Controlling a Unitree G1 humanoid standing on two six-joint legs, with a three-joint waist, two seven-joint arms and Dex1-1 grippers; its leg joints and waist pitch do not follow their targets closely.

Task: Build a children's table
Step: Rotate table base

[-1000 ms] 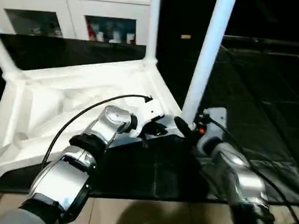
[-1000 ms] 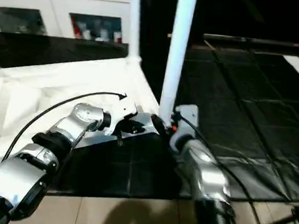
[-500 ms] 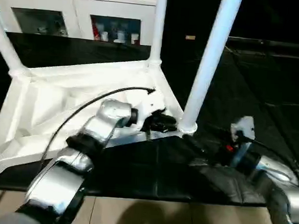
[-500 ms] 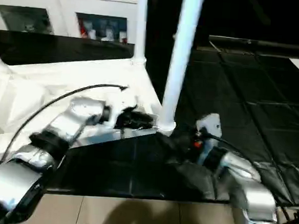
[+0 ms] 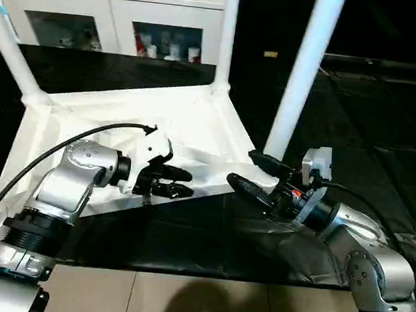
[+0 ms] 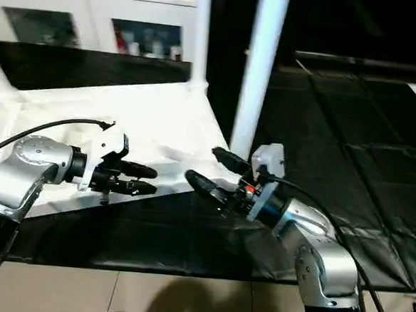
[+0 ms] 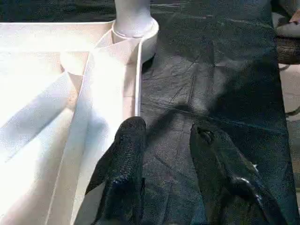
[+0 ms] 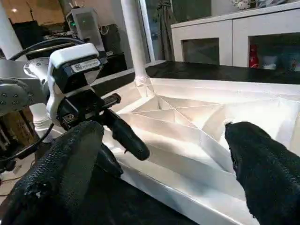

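White table (image 5: 117,125) lies upside down on the black mat (image 5: 381,125); left gripper (image 5: 172,182) narrowly parted, right gripper (image 5: 253,175) wide, both holding nothing.

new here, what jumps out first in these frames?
The white tabletop lying upside down on the black-covered work table, ribbed underside up, with legs rising from its corner sockets. Close in, the left gripper hovers over the top's near edge, and the right gripper faces it beside the nearest leg, jaws wide open and empty. Behind stands a white glass-door cabinet.
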